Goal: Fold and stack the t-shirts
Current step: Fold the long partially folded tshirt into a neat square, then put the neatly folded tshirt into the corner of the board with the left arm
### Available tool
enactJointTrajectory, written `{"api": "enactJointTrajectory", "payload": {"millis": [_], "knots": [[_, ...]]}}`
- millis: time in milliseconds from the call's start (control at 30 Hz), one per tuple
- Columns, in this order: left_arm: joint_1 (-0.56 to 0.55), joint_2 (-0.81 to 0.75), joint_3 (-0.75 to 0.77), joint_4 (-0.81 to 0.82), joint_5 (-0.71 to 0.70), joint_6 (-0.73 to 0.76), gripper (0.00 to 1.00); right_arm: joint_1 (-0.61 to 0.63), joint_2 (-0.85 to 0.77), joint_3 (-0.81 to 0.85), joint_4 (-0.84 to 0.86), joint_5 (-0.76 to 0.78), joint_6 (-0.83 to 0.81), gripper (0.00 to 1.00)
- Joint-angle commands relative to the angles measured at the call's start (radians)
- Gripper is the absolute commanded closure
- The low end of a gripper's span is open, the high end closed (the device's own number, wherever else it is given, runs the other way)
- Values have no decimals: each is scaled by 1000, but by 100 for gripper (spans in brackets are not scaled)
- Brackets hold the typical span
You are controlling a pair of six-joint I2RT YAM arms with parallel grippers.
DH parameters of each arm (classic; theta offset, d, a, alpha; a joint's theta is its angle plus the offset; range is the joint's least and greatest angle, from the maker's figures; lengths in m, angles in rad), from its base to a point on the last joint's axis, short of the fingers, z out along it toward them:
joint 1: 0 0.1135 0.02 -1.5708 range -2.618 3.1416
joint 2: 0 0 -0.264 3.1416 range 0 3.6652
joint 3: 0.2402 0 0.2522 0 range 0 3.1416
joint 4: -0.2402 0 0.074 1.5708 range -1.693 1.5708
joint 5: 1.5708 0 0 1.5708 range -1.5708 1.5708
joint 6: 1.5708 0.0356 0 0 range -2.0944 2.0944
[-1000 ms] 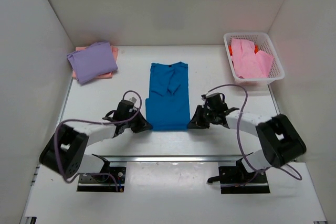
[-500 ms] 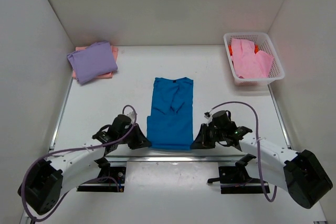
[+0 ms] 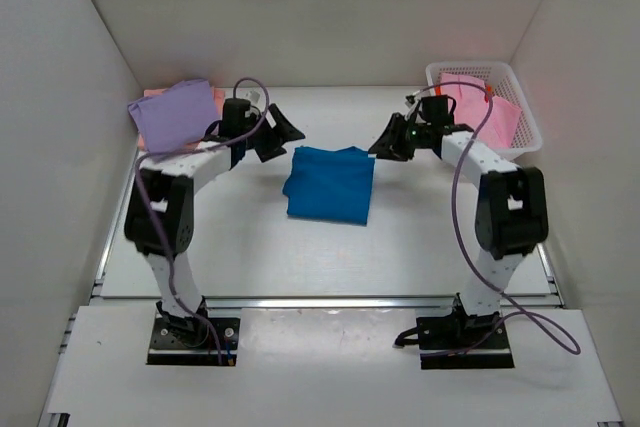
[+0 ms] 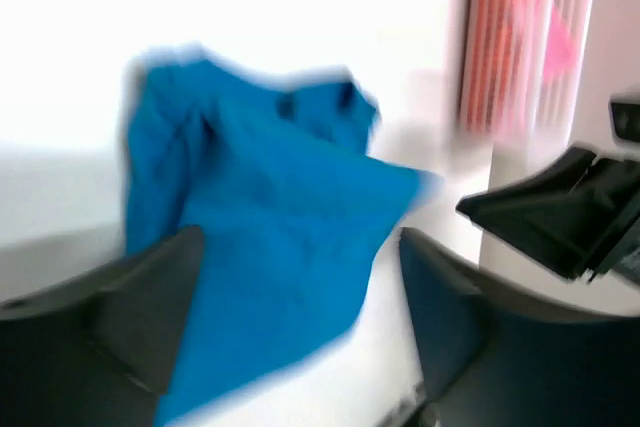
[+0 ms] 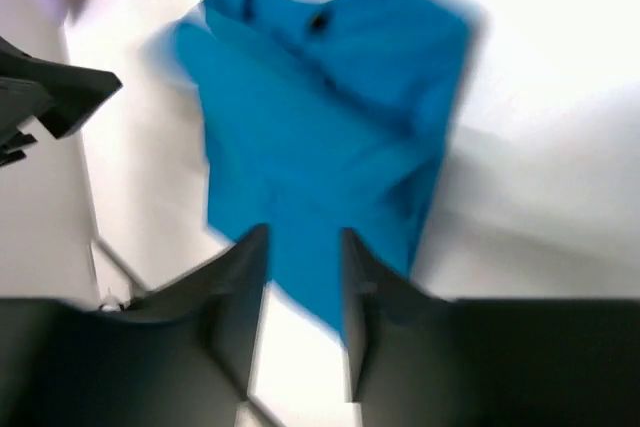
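The bright blue t-shirt [image 3: 330, 184] lies folded in half at mid-table, its doubled edge nearest the arms. My left gripper [image 3: 288, 132] hovers just off its far left corner, jaws wide apart and empty. In the blurred left wrist view the blue t-shirt [image 4: 260, 237] spreads below the open gripper [image 4: 300, 317]. My right gripper [image 3: 384, 150] is off the far right corner. Its jaws stand a little apart in the right wrist view, where the gripper [image 5: 305, 297] holds nothing above the blue t-shirt [image 5: 320, 117]. A lavender t-shirt [image 3: 175, 115] rests folded on a salmon one [image 3: 212, 99] at the back left.
A white mesh basket [image 3: 525, 112] at the back right holds a light pink t-shirt [image 3: 478, 112] over an orange one [image 3: 439, 100]. White walls close in the table on the left, back and right. Both arms stretch far over the table.
Both grippers carried the blue shirt's near hem from the table's front to its far end, folding it in half. Both then opened and let go.
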Motion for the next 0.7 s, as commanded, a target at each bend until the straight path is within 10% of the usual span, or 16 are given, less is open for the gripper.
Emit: {"api": "enactJointTrajectory", "payload": {"millis": [0, 300, 667], "knots": [[74, 164, 123, 131, 73, -39, 1, -34, 135, 189, -41, 69, -86, 65], [65, -15, -178, 212, -50, 115, 1, -30, 23, 53, -26, 126, -129, 53], [-82, 173, 101, -205, -366, 380, 1, -28, -251, -220, 16, 83, -88, 55]]}}
